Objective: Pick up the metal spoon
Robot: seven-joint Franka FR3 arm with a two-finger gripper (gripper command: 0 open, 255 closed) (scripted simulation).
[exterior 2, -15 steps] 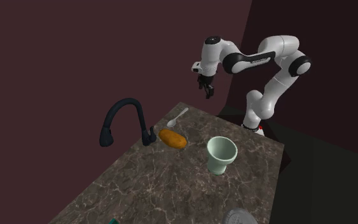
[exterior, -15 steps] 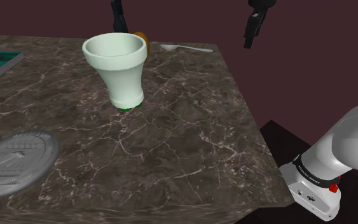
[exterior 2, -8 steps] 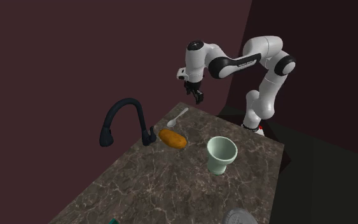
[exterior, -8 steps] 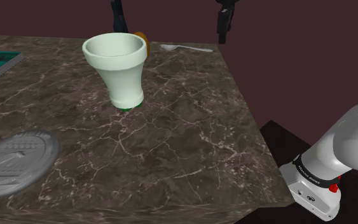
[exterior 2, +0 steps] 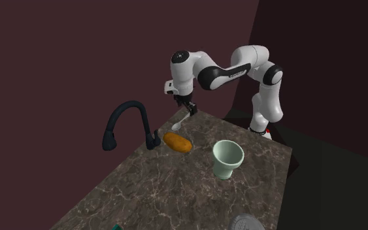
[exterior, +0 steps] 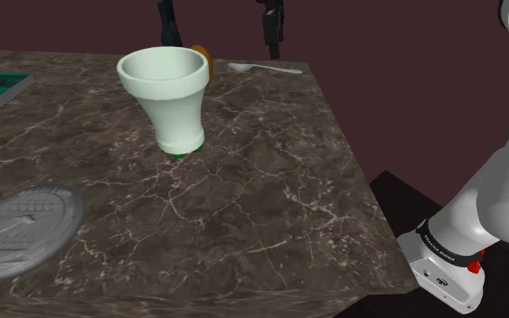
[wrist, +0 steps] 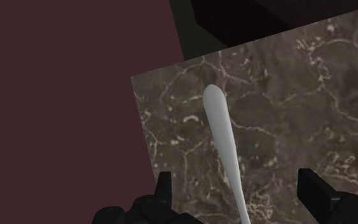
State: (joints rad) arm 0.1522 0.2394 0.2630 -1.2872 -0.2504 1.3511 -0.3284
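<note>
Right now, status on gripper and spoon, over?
Black two-finger gripper open, hovering. Slim white spoon flat on dark marbled countertop, untouched, directly below. Orange oval loaf apart; path clear.

The white arm [exterior 2: 251,55] rises from its base, folds at the elbow and reaches out level, with the wrist bent over so that the black end effector [exterior 2: 187,110] points downward. Its two fingers [wrist: 164,188] stand wide apart, clasping nothing.
</note>
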